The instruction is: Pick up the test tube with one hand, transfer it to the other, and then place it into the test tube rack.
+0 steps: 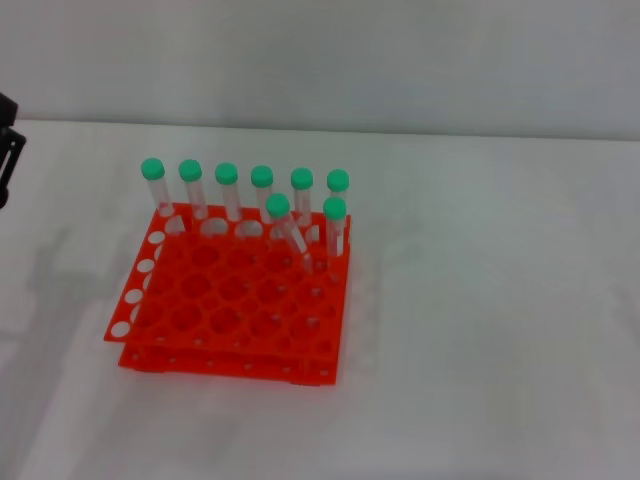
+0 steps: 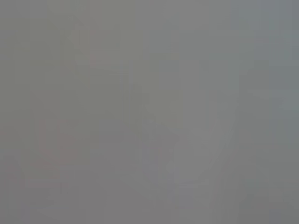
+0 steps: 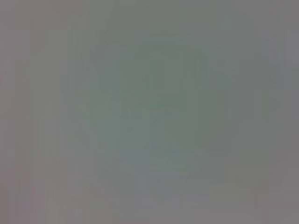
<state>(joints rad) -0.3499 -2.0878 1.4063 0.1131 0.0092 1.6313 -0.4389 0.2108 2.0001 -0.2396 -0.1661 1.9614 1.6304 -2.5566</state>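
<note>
I can't tell how my left gripper [image 1: 6, 140] is set, so reaching in could knock the leaning test tube [image 1: 287, 232] in the test tube rack [image 1: 235, 300].

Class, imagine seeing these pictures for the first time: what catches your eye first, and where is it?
The bright orange-red test tube rack stands left of centre on the white table. Eight green-capped tubes stand along its far side, one tilted. A dark part of the left gripper shows at the left edge.
</note>
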